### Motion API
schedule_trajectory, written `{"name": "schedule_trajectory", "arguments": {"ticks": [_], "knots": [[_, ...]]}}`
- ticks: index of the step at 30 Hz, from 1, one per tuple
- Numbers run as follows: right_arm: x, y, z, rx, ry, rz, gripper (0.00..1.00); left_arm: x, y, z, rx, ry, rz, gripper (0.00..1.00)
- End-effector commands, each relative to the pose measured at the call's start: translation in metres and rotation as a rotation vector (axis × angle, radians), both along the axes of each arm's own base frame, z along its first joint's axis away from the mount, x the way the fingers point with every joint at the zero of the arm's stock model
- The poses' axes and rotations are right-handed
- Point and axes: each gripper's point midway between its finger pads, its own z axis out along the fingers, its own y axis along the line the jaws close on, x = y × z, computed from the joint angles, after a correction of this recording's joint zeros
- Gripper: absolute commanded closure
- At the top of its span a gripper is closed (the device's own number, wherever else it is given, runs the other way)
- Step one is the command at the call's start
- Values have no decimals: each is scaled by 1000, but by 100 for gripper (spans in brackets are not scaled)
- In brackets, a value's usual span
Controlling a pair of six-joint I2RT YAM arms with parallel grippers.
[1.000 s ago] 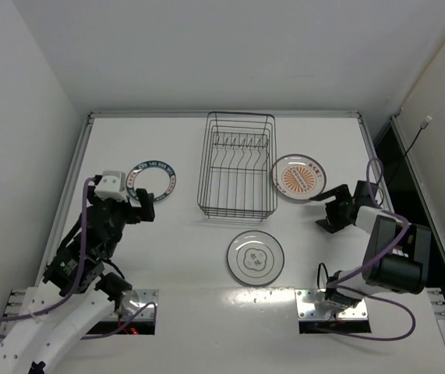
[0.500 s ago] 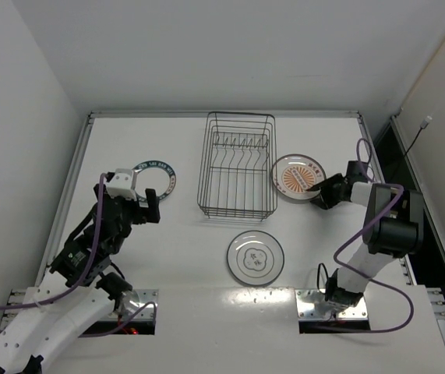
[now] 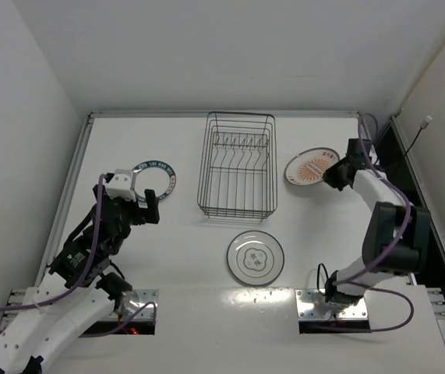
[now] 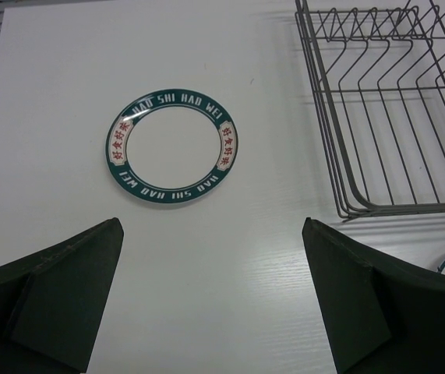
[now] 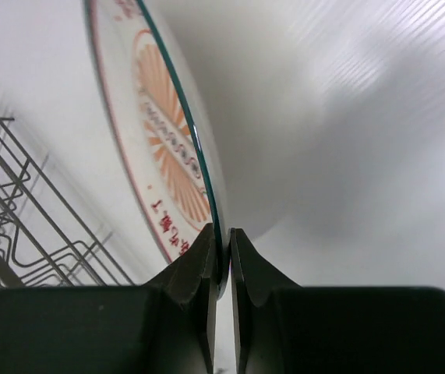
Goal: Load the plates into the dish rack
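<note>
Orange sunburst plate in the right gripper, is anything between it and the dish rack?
Nothing visible does. The right gripper is shut on the rim of the orange sunburst plate, holding it tilted just right of the dish rack. Only bare table lies between them, and the rack holds no other plates.

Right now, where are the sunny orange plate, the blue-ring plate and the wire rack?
orange plate (image 3: 311,169): top view, on its sunburst centre.
blue-ring plate (image 4: 174,149): left wrist view, on its white middle.
dish rack (image 3: 236,216): top view, on its near wire edge.
</note>
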Motion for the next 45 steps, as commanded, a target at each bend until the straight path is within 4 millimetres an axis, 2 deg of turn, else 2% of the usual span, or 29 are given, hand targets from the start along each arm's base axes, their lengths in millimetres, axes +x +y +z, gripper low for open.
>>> {"name": "schedule_trajectory", "arguments": {"ticks": [1, 3, 4, 5, 6, 11, 12, 13, 14, 16, 18, 19, 22, 24, 26, 27, 28, 29, 31, 32, 33, 34, 37, 41, 45], "knots": [[7, -44, 92, -318, -137, -43, 100, -1, 3, 19, -34, -56, 15, 0], [15, -33, 123, -409, -197, 43, 100, -3, 4, 22, -42, -67, 15, 0], [25, -33, 150, -465, -245, 38, 100, -4, 6, 24, -46, -77, 24, 0], [25, -15, 157, -506, -239, 97, 100, -4, 6, 24, -55, -77, 26, 0], [30, -8, 179, -542, -283, 101, 100, -4, 6, 24, -55, -77, 26, 0], [34, 42, 217, -695, -351, 187, 100, -3, 3, 22, -51, -66, 17, 0], [39, 51, 210, -716, -332, 209, 100, -2, 3, 20, -46, -59, 17, 0], [41, 53, 216, -755, -330, 192, 100, -2, 3, 20, -46, -59, 17, 0], [42, 70, 214, -777, -329, 230, 100, -1, 2, 18, -41, -51, 17, 0], [46, 76, 205, -824, -295, 232, 100, 0, 3, 16, -33, -45, 28, 0], [48, 85, 206, -860, -287, 231, 100, 0, 3, 16, -33, -45, 28, 0], [51, 88, 195, -882, -259, 250, 100, 0, 3, 16, -33, -45, 28, 0], [56, 96, 191, -925, -242, 265, 100, 0, 3, 16, -33, -45, 28, 0], [64, 108, 188, -941, -238, 287, 100, 0, 3, 16, -33, -45, 28, 0], [71, 111, 189, -941, -237, 288, 100, 0, 3, 16, -33, -45, 28, 0], [74, 114, 175, -947, -198, 319, 100, 0, 3, 16, -33, -45, 28, 0], [76, 120, 173, -950, -190, 336, 100, 0, 3, 16, -33, -45, 28, 0], [81, 121, 181, -955, -194, 324, 100, 0, 3, 16, -33, -45, 28, 0], [85, 128, 164, -974, -132, 368, 100, 0, 3, 16, -33, -45, 28, 0], [88, 134, 172, -974, -145, 357, 100, 0, 3, 16, -33, -45, 28, 0], [87, 132, 168, -990, -113, 364, 100, 0, 3, 16, -33, -45, 28, 0], [92, 141, 165, -994, -107, 382, 100, 0, 3, 16, -33, -45, 28, 0], [95, 155, 163, -986, -105, 410, 100, 0, 3, 16, -33, -45, 28, 0], [98, 168, 145, -976, -61, 478, 99, 0, 3, 16, -33, -45, 28, 0], [97, 183, 131, -925, -61, 542, 93, 0, 3, 16, -33, -45, 28, 0]]}}
